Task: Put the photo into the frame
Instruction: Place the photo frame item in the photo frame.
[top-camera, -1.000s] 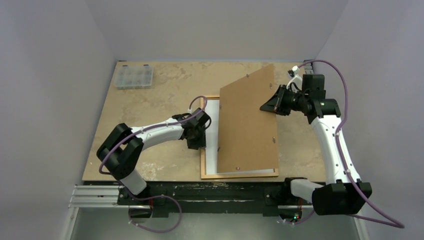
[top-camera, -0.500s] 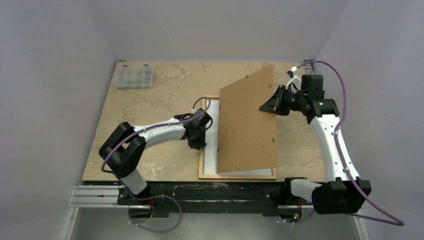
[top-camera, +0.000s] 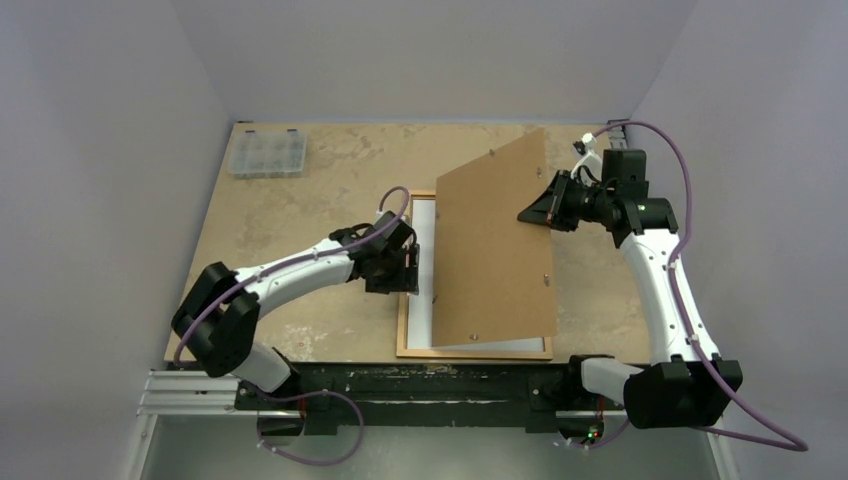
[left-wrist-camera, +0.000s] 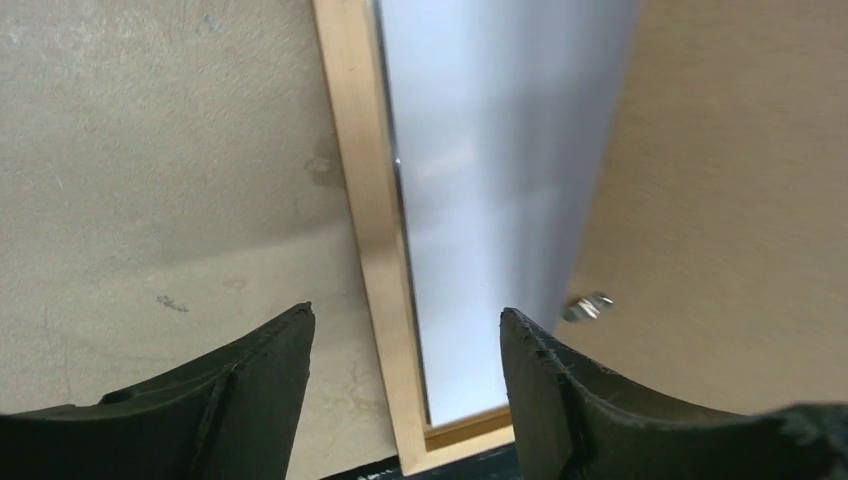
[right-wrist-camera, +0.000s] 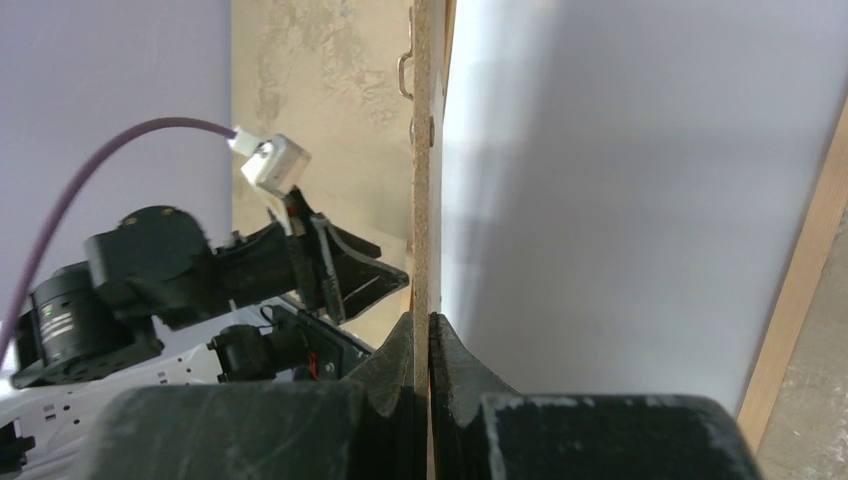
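Your left gripper stands with its jaws apart and holds nothing; it hangs over the left rail of the frame, which lies flat on the table close to the near edge. The photo lies inside the frame, white back up. Your right gripper is closed tight on the edge of the brown hardboard panel, which leans tilted over the photo, right side raised. A clear compartment box sits at the far left corner.
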